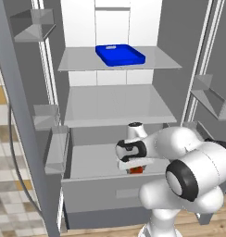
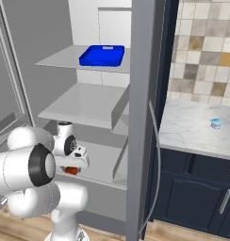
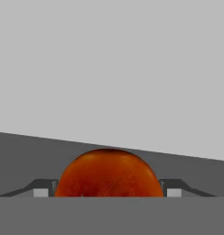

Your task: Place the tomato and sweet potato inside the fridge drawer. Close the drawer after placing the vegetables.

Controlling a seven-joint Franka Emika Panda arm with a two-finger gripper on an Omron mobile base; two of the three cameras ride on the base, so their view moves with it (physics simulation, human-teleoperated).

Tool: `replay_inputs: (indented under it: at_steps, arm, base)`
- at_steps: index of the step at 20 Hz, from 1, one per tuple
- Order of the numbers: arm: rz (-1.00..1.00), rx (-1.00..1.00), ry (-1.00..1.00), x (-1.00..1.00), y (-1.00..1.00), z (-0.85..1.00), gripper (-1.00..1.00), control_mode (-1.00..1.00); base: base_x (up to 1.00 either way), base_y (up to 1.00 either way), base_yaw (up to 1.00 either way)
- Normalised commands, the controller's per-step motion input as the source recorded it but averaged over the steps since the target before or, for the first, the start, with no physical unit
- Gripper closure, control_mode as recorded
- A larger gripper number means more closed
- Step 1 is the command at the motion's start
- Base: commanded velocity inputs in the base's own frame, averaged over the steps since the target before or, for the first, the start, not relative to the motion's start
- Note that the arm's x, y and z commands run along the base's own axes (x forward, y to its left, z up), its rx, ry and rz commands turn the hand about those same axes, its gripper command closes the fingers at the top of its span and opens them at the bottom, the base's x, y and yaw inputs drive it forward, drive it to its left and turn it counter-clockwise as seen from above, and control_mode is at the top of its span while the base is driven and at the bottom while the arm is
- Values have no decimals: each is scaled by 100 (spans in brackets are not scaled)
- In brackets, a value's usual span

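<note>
The fridge drawer (image 1: 94, 192) stands pulled out, with its grey floor (image 1: 94, 159) showing. My gripper (image 1: 135, 170) reaches down into the drawer's right part, shut on an orange-red rounded thing that I take for the tomato (image 1: 136, 170). In the hand view the tomato (image 3: 108, 174) bulges between the two fingers (image 3: 42, 189), with the drawer's pale floor and a darker wall beyond it. From the right base view the gripper (image 2: 71, 170) and the tomato sit low over the drawer floor. The sweet potato is out of view.
A blue tray (image 1: 120, 54) lies on the fridge's upper shelf. The open fridge doors carry grey bins (image 1: 57, 148) on both sides. A marble counter (image 2: 197, 127) with a small blue-white object (image 2: 216, 123) stands to the right of the fridge.
</note>
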Motion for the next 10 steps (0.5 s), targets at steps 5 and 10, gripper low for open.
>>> replay_inputs:
  at_steps: [5,10]
  arm:
    - [0,0,7,54,0,0,100,-100]
    - [0,0,0,28,0,-5,100,-100]
  base:
    - [0,0,0]
    - [0,0,0]
